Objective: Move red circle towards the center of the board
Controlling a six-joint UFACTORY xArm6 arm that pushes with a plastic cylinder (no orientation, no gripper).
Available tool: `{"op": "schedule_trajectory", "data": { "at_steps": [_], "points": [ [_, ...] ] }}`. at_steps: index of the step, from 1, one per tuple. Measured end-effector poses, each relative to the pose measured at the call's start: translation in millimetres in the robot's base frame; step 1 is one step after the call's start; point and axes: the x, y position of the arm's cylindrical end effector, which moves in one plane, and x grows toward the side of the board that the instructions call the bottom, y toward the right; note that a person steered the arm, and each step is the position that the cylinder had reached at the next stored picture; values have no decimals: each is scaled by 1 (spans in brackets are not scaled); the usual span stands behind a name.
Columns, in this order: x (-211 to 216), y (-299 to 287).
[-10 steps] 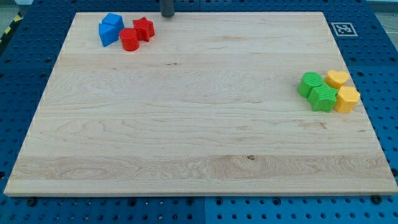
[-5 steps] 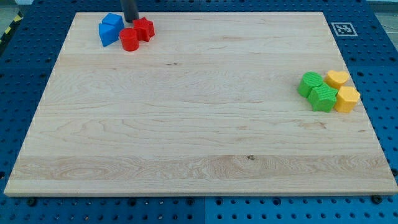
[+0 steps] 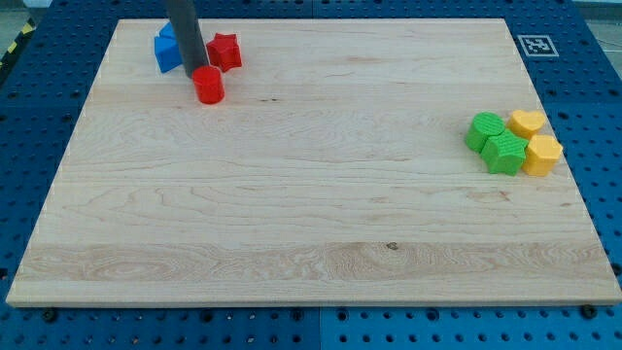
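The red circle (image 3: 208, 86) lies on the wooden board (image 3: 311, 194) near the view's top left. My tip (image 3: 194, 75) stands right against the circle's upper left side, touching it. The dark rod rises from there to the view's top and covers part of the blue blocks (image 3: 167, 51). A red star (image 3: 224, 51) lies just above and to the right of the circle, apart from it.
At the view's right edge of the board sits a tight cluster: two green blocks (image 3: 496, 142) on the left, a yellow heart (image 3: 527, 122) and a yellow block (image 3: 542, 154) on the right. A small printed marker (image 3: 535, 45) is at the board's top right corner.
My tip came from the top edge leftward and down between the blue blocks and the red star. The red circle has slid down and slightly right, away from both.
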Motion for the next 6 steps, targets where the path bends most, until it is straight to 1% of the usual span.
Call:
{"op": "schedule_trajectory", "data": {
  "at_steps": [1, 2, 4, 5, 6],
  "points": [
    [38, 0],
    [55, 1],
    [49, 37],
    [64, 40],
    [52, 40]
  ]
}}
